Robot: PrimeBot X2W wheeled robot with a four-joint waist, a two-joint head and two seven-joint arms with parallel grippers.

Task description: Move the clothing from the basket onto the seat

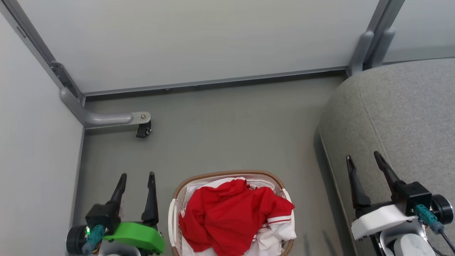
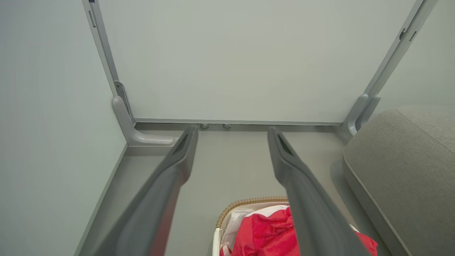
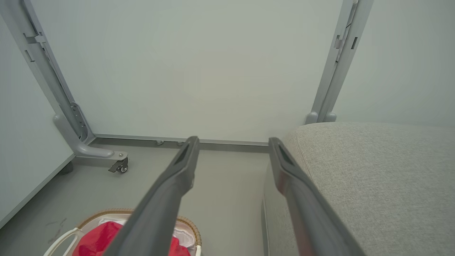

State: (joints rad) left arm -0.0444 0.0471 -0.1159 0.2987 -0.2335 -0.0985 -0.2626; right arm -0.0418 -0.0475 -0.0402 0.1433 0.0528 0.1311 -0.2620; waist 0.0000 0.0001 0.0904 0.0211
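Closest in, the left gripper [image 1: 137, 174] hangs low just left of the basket [image 1: 227, 173]. Its two dark fingers are spread apart with nothing between them, and they point toward the far wall over bare floor [image 1: 231, 131]. On the other side, the right gripper [image 1: 362, 155] is likewise spread wide and empty, poised at the rounded near edge of the seat [image 1: 401, 117]. In its wrist view, one finger lies over the floor and the other over the grey upholstery; I cannot tell whether it touches the fabric. Between the two arms, the oval white basket with its brown woven rim stands on the floor. The clothing [image 1: 227, 213] is heaped inside it, a bright red bundle rising above the rim. A white cuff with thin red stripes sags toward the side nearest the seat. Neither gripper touches the pile. A strip of grey floor separates the basket from the seat, which is large, woven grey and marked by a stitched seam along its top. Farther back on the left, a grey metal foot [image 1: 106, 119] ends in a small black caster [image 1: 143, 131]. Behind it all, pale partition panels [image 1: 199, 39] in grey frames close off the corner, and two grey posts [image 1: 373, 39] rise behind the seat.
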